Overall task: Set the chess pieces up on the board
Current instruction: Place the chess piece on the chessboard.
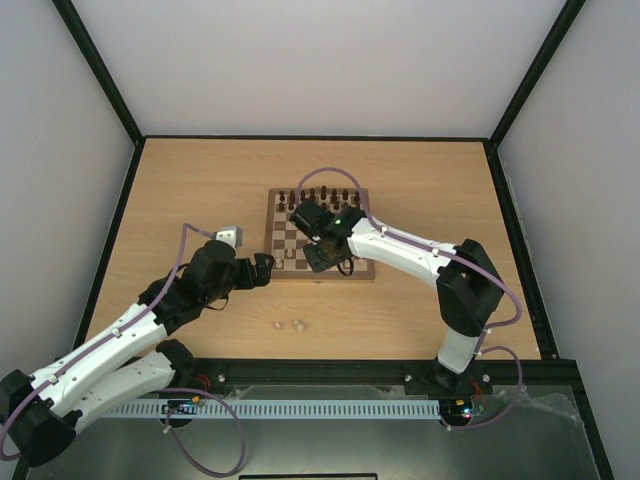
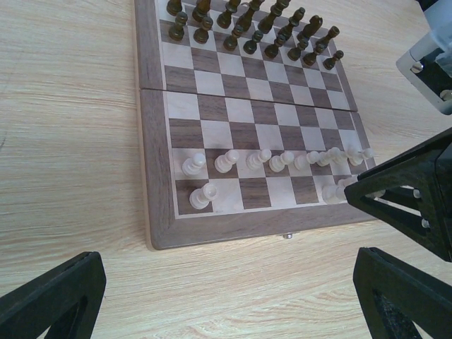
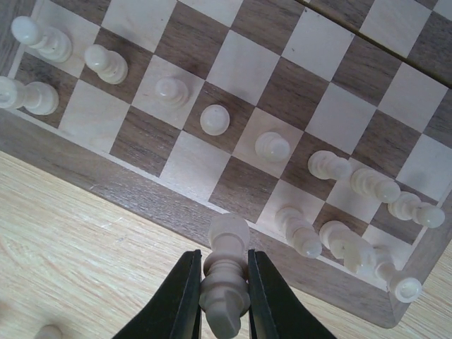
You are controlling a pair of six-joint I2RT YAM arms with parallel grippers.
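Your right gripper [image 3: 224, 263] is nearly closed. Its two black fingers [image 3: 176, 304] pinch a single cream piece [image 3: 227, 244] by its upper half, so its round base pokes out past the fingertips. In the right wrist view that piece hangs over the brown border of the board [image 3: 141, 191], at the board's 6 o'clock edge. From overhead, the board [image 1: 285, 243] lies a little toward 12 o'clock from the middle of the table [image 1: 200, 200], and your right gripper [image 1: 322, 260] reaches in from 3 o'clock to sit above the near rows. Your left gripper [image 1: 266, 268] is just off the board's 8 o'clock corner, over bare wood. Its fingers [image 2: 53, 300] are spread as wide as they go, with nothing between them. On the board, a row of cream pawns [image 2: 272, 161] fills the second rank from the near edge. On the near rank itself, one cream corner piece [image 2: 200, 195] stands at the 9 o'clock end, and a few more cluster at the 3 o'clock end, partly hidden behind the other arm. The dark pieces [image 2: 251, 32] fill the two ranks at 12 o'clock. Three loose cream pieces [image 1: 298, 324] lie near each other on the table, off the board toward 6 o'clock, well apart from both grippers.
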